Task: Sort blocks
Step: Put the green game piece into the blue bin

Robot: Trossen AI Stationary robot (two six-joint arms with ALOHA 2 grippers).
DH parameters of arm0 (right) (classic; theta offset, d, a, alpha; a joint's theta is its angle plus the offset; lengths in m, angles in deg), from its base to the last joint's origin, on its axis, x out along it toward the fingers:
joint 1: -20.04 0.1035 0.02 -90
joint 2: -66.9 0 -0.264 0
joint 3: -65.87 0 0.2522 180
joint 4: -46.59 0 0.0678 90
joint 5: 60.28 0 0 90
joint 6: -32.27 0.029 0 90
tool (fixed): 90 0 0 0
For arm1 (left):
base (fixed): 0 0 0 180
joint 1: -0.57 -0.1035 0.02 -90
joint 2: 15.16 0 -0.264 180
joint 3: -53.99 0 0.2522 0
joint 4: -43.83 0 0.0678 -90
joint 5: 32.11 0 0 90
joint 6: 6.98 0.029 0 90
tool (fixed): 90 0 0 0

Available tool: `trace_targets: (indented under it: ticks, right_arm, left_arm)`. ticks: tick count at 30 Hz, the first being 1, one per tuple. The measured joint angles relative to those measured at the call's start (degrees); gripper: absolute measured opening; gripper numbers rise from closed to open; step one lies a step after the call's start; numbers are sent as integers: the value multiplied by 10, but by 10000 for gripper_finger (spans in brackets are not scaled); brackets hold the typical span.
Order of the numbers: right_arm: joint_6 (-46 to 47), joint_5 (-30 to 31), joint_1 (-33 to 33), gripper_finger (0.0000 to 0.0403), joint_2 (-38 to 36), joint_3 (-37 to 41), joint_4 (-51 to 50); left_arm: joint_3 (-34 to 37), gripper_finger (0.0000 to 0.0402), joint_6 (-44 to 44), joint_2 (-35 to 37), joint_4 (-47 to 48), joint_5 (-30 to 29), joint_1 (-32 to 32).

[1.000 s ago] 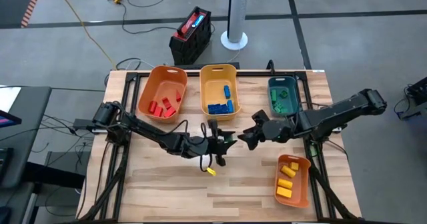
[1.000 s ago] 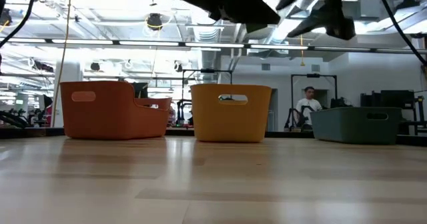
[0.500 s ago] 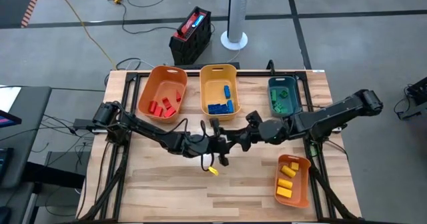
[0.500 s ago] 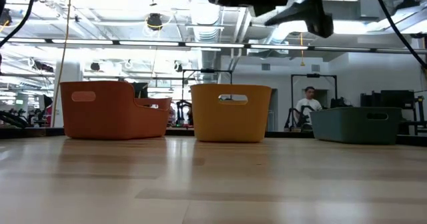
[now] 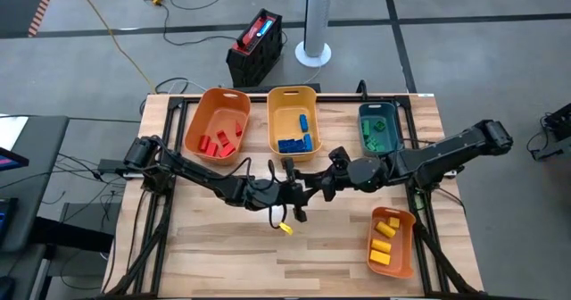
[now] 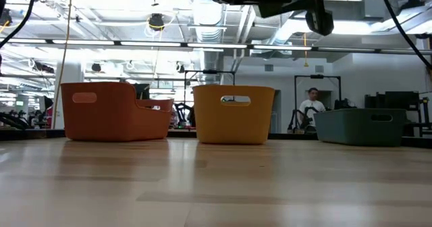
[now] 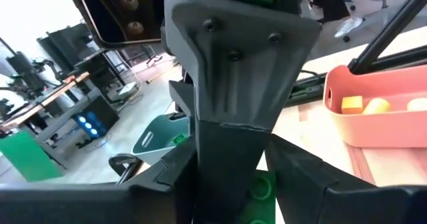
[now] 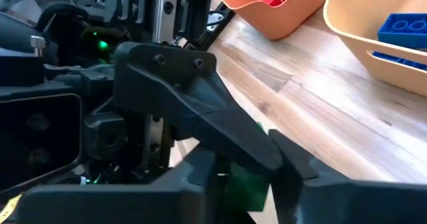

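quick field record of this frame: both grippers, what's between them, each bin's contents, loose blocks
left gripper: mid-table, holding green block
right gripper: meeting left gripper, fingers around same green block
orange bin: red blocks
yellow bin: blue blocks
teal bin: green blocks
near-right orange bin: yellow blocks
loose: none

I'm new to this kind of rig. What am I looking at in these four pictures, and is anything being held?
Two robot arms work at a wooden table. One picture looks straight down, one looks level across the tabletop, and two come from the arms' wrists. Four bins hold sorted blocks: red, blue, green, yellow. No block lies loose on the table. The left gripper and right gripper meet mid-table; the left one grips a green block, with the right gripper right at it.
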Motion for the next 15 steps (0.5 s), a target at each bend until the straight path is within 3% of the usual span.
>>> trace_targets:
  ticks: [3,11,15]
  right_arm:
    - [-9,-4,0,73,0,0,-6]
    - [-10,-27,0,77,-4,0,-14]
    - [4,-26,-2,82,-29,0,-72]
  left_arm:
    - [0,166,-2,0,9,-3,0]
    - [0,233,-7,0,10,-30,1]
    - [0,268,-13,0,11,-69,3]
